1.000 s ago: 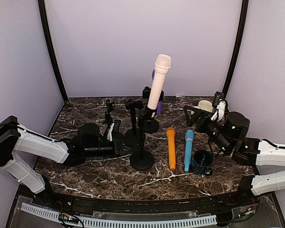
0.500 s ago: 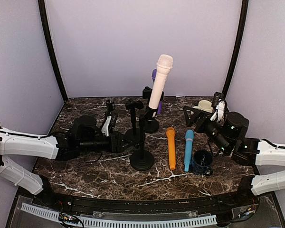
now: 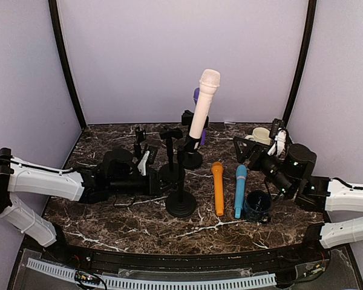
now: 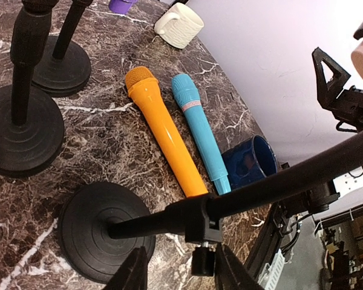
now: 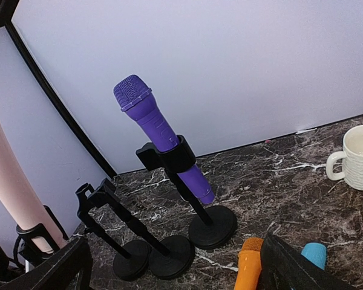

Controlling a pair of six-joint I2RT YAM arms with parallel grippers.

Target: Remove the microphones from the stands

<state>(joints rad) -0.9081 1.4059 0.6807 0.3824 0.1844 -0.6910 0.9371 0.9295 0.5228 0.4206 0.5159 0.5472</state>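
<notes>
Left gripper (image 4: 184,272) is down low over the left half of the table (image 3: 139,220), lying nearly flat and pointing at the front stand (image 3: 181,203). Its jaws are only partway open. That stand's pole runs across between the fingers (image 4: 139,272), and the little knob on the pole sits right in the gap. Doesn't look clamped to me, there's daylight on one side.

Right gripper (image 5: 174,244) hangs above the right side of the table with its jaws spread wide, holding nothing.

The pink microphone (image 3: 203,103) sits in the front stand (image 3: 191,159), leaning right with its head up. Neither gripper is touching it. Just behind it a purple microphone (image 5: 160,136) sits clipped in its own stand (image 5: 212,226), also tilted.

An orange microphone (image 3: 218,187) and a blue microphone (image 3: 239,190) lie flat side by side, right of the front stand. A dark blue mug (image 3: 257,205) stands upright just beside the blue one, and a cream mug (image 3: 261,134) is in the back right corner.
</notes>
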